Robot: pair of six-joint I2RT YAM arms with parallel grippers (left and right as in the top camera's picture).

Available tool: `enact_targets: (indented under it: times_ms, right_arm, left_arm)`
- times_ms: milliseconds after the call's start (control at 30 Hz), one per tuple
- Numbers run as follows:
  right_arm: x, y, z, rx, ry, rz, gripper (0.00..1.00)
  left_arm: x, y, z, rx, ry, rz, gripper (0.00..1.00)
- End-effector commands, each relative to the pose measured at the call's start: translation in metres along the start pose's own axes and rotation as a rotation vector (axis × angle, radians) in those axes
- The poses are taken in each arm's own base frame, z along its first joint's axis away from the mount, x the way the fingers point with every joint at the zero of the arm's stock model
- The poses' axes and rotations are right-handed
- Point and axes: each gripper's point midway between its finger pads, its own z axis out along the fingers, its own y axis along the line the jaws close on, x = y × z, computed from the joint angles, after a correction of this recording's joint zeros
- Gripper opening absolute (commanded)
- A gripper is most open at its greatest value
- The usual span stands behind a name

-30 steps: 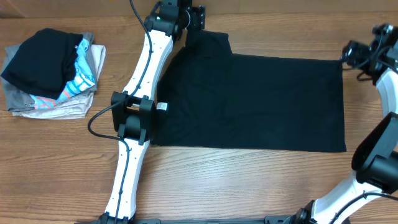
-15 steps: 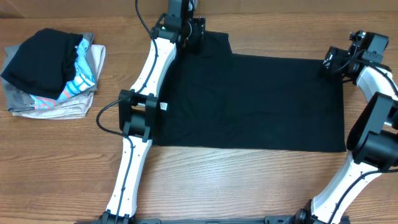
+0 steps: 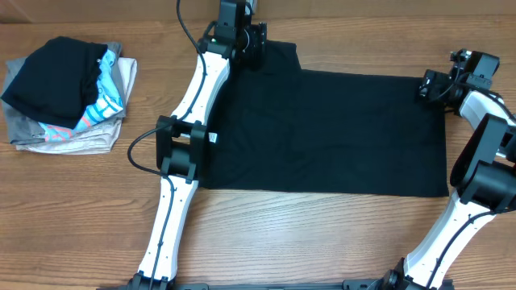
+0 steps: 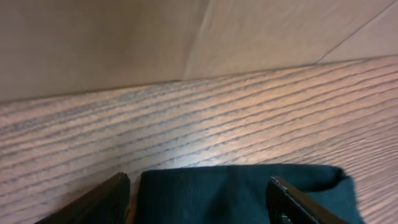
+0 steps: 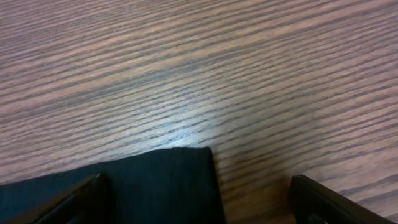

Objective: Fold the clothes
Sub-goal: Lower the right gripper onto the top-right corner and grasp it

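Soft matte black T-shirt [image 3: 322,133] lies flat, roughly rectangular, mid-bench on grainy wood [image 3: 306,234], one sleeve toward the far edge. Left gripper [image 4: 199,183] fingers stand apart astride that sleeve; right gripper [image 5: 199,190] fingers spread wide around the shirt's far corner.

No writing, brand or number can be read anywhere. The only tag in sight is a small white label [image 3: 211,137] at the edge of the black T-shirt [image 3: 339,129], too tiny to make out.
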Motion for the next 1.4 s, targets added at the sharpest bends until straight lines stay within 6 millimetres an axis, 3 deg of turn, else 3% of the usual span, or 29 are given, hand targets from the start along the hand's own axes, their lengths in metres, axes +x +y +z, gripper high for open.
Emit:
enact_targets:
  times_ms: [0, 167, 300, 700, 800, 1000, 1067, 1133, 1367]
  right_arm:
    - [-0.001, 0.0, 0.004, -0.004, -0.005, -0.009, 0.98]
    - [0.003, 0.0, 0.004, -0.005, 0.007, -0.007, 0.97]
    - [0.006, 0.001, 0.004, -0.006, 0.019, -0.006, 0.97]
    - [0.013, 0.001, 0.004, -0.008, 0.049, -0.003, 0.96]
    - [0.016, 0.001, 0.004, -0.008, 0.06, -0.002, 0.91]
    - [0.02, 0.002, 0.003, -0.01, 0.078, 0.0, 0.78]
    - [0.022, 0.002, 0.003, -0.011, 0.086, 0.001, 0.71]
    - [0.023, 0.002, 0.003, -0.011, 0.087, 0.001, 0.71]
    - [0.02, 0.006, 0.004, -0.016, 0.077, -0.023, 0.7]
  left_arm:
    - [0.012, 0.004, 0.009, -0.045, 0.016, 0.016, 0.72]
    - [0.023, 0.007, 0.011, -0.082, 0.044, 0.02, 0.71]
    - [0.031, 0.009, 0.011, -0.121, 0.065, 0.025, 0.64]
    - [0.051, 0.019, 0.017, -0.17, 0.109, 0.028, 0.68]
    - [0.052, 0.019, 0.017, -0.171, 0.114, 0.028, 0.67]
    - [0.057, 0.02, 0.016, -0.174, 0.134, 0.027, 0.55]
    - [0.058, 0.02, 0.016, -0.174, 0.136, 0.027, 0.43]
    - [0.058, 0.02, 0.016, -0.175, 0.138, 0.027, 0.36]
    - [0.058, 0.02, 0.016, -0.175, 0.137, 0.023, 0.36]
